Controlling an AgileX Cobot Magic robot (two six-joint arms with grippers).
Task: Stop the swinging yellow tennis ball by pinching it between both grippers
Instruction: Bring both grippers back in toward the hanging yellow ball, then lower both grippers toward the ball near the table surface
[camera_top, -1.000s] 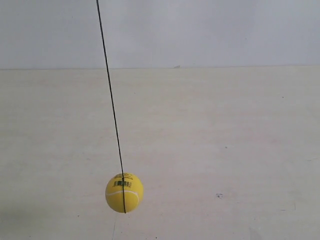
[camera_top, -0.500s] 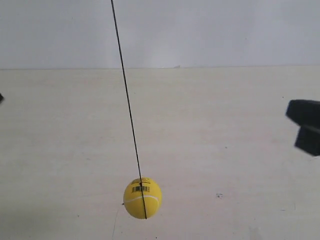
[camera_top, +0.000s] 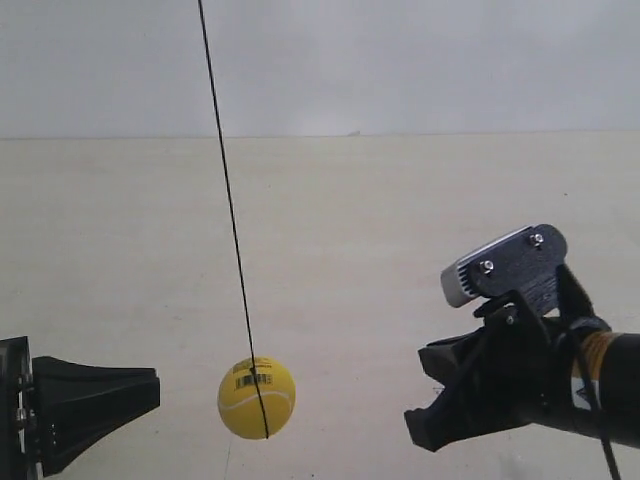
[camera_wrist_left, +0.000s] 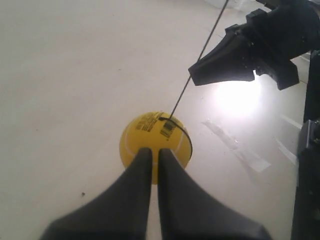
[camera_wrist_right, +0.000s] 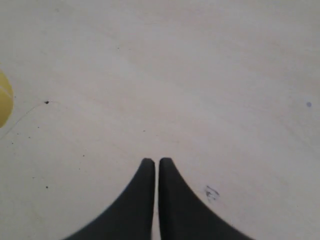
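The yellow tennis ball (camera_top: 257, 398) hangs on a thin black cord (camera_top: 230, 220) low over the pale table, barcode label up. The arm at the exterior view's left ends in a shut, pointed gripper (camera_top: 155, 385) aimed at the ball, a short gap away. The arm at the exterior view's right, with a grey camera block, holds its gripper (camera_top: 415, 430) farther off on the other side. In the left wrist view my shut left gripper (camera_wrist_left: 155, 150) points straight at the ball (camera_wrist_left: 150, 131), with the other gripper (camera_wrist_left: 220, 67) beyond. My right gripper (camera_wrist_right: 156, 160) is shut; only the ball's edge (camera_wrist_right: 4, 100) shows.
The pale wooden tabletop (camera_top: 400, 250) runs back to a light wall (camera_top: 400, 60). A small dark mark (camera_top: 438, 391) is on the table near the arm at the exterior view's right. A bright glare patch (camera_wrist_left: 240, 97) lies on the table.
The ball swung right, then back left. Both arms came in from the sides and now flank the ball, the one at the exterior view's left closer.
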